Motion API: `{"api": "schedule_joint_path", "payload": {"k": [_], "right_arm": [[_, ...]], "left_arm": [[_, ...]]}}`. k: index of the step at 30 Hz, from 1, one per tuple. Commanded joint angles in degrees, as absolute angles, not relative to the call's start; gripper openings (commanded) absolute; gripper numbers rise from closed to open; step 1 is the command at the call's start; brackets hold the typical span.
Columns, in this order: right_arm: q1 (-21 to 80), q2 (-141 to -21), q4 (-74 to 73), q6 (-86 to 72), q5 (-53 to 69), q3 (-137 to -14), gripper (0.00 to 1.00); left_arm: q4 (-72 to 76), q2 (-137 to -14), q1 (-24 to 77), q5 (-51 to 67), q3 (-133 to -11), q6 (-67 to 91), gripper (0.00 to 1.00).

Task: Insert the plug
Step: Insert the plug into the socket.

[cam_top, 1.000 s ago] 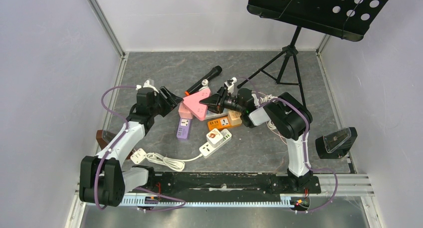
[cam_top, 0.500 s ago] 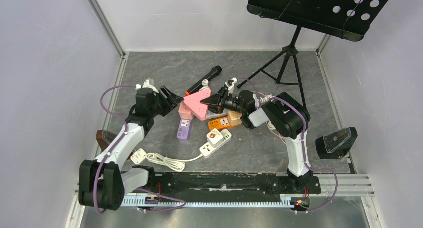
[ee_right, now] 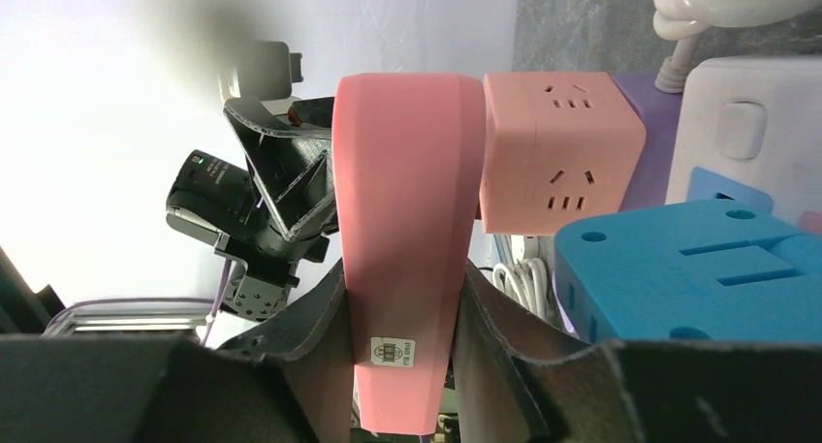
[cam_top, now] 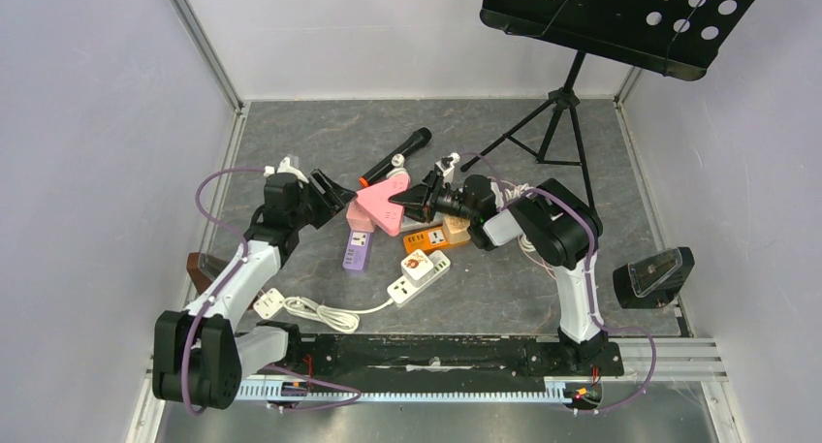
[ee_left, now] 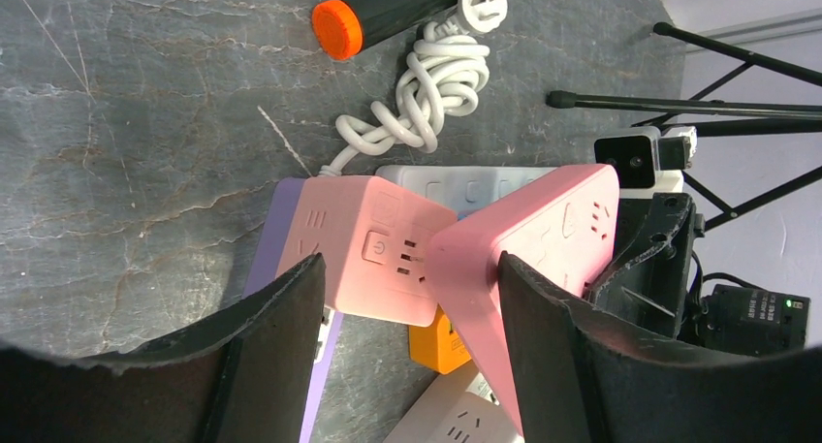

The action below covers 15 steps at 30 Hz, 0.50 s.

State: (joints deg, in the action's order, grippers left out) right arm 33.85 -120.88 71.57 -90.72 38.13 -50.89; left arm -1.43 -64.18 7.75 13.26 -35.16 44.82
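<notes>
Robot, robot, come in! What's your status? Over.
Right claw shut on pink power strip. Left claw open, facing pink cube socket. White plug lying loose, unheld.

Pink power strip (ee_right: 407,220), tilted on edge, just beside pink cube socket (ee_left: 373,254); white plug (cam_top: 268,302) lies well apart, its cord (cam_top: 328,315) coiled.

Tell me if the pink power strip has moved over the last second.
No. The pink power strip lies in the same spot relative to the orange-capped black tube beside it, with the right gripper clamped on it.
</notes>
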Motion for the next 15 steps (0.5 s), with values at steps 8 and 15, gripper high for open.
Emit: {"api": "schedule_joint_path", "payload": {"k": [8, 15], "right_arm": [[33.9, -119.7, 69.8, -87.5, 39.6, -53.5, 0.00], [34.0, -117.6, 57.6, -80.1, 38.7, -53.2, 0.00]], "left_arm": [[-3.5, -66.6, 8.0, 13.1, -35.3, 43.6, 0.69], [-4.8, -66.8, 9.2, 11.4, -34.4, 42.8, 0.69]]}}
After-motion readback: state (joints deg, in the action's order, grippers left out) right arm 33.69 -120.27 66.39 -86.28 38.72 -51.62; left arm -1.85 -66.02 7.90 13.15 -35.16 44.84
